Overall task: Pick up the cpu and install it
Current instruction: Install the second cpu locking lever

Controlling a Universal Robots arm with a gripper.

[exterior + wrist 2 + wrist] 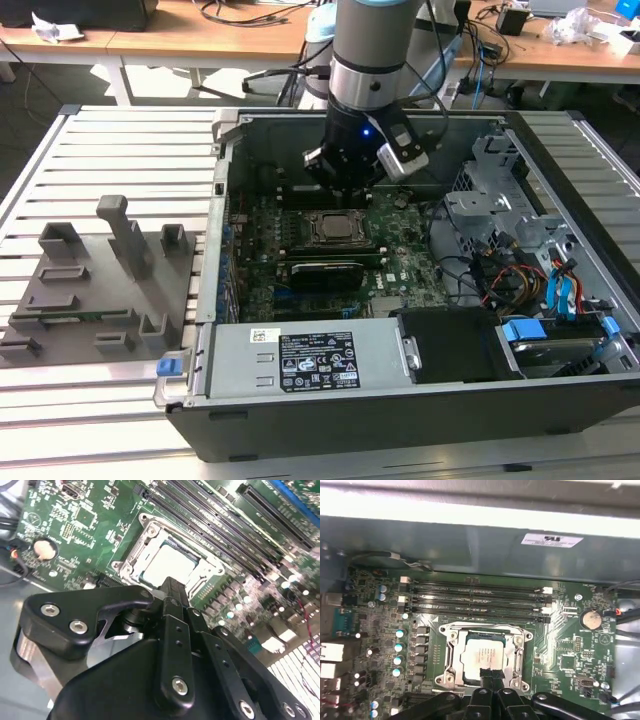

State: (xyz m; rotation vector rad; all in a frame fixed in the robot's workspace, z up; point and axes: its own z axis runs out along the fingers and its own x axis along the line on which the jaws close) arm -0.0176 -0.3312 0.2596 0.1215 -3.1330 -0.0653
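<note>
We see the cpu (485,656) seated in its socket directly beneath our tool (489,677); it is shut and holds nothing.

The gripper (170,587) hides the near edge of the cpu (485,656), and its fingertips are in plain sight, closed together.

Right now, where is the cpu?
The cpu lies flat inside the socket frame on the motherboard, beside the memory slots, in both wrist views.

Cpu (485,656) top shiny metal; socket frame (451,650) bright metal; pincer (170,587) matt black.
</note>
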